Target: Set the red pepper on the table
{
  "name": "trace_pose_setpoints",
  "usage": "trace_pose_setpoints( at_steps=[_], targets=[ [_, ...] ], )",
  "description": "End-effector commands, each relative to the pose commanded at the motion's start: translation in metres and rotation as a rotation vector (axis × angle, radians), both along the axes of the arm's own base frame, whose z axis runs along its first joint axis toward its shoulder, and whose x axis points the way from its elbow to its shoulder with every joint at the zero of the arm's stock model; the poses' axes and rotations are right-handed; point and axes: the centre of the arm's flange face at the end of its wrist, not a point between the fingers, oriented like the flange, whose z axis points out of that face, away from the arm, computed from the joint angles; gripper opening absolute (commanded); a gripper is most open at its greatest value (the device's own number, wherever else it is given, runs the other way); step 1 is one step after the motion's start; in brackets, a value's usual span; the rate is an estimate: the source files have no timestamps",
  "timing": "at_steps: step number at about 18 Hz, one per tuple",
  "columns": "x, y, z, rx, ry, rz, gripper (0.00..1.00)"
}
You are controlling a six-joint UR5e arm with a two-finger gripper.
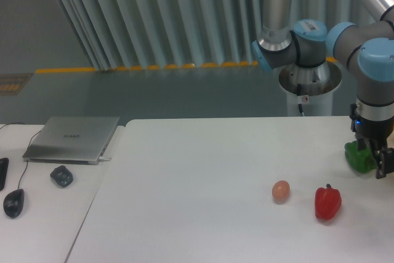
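Red pepper on its side on table; gripper apart, open.

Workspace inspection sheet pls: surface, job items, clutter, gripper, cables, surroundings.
Surface: white table, matte, no spills seen.
Job's things: red pepper lies on its side on the table, apart from the gripper, stem to the back.
Clutter: egg left of the pepper, not touching it; green pepper at the right edge, partly behind the gripper.
Gripper: gripper at the right frame edge, over the green pepper, holding nothing visible; open.
Cables: thin cable to the mouse on the side desk.
Surroundings: closed laptop and a small dark object on the side desk; ribbed wall behind; yellow floor stripe.
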Motion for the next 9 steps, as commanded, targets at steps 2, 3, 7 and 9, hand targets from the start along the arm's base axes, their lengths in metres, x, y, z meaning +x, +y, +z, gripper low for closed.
trace_pose_setpoints(
  at_steps=[2,3,7,9],
  targets=[
    [-0.0001,0.0,-0.0017,-0.002,-0.002,-0.002,1.0],
    [0.0001,-0.0003,-0.0028,-0.003,-0.002,-0.001,1.0],
    [0.0009,0.0005,-0.0055,-0.003,-0.004,-0.003,1.0],
    [0.0,0.0001,-0.0065,-0.002,-0.006,-0.003,1.0]
  ],
)
